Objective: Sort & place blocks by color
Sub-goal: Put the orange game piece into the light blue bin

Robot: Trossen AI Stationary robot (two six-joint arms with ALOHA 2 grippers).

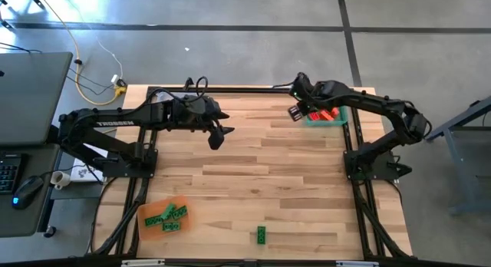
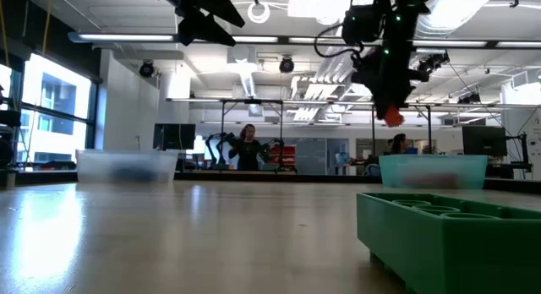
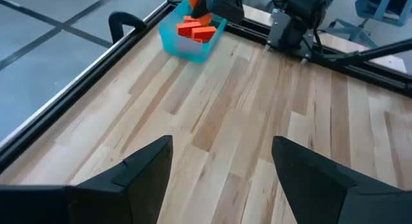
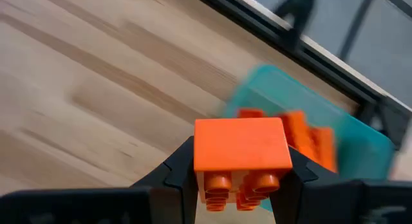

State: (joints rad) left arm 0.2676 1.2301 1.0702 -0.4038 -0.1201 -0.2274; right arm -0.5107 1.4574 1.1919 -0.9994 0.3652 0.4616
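Because its jaws clamp an orange block (image 4: 241,153), the right tool (image 4: 239,176) hovers by the teal tray (image 1: 328,118), upper right; the left tool (image 3: 222,163) waits open, empty, above the worktop (image 1: 261,182).

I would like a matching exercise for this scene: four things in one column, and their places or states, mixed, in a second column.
1. orange block
2. lone green block
3. left end effector
4. orange tray

a. open, holding nothing
b. lies alone on the wood
c. holds green blocks
d. gripped by the right end effector

Pairs: 1-d, 2-b, 3-a, 4-c
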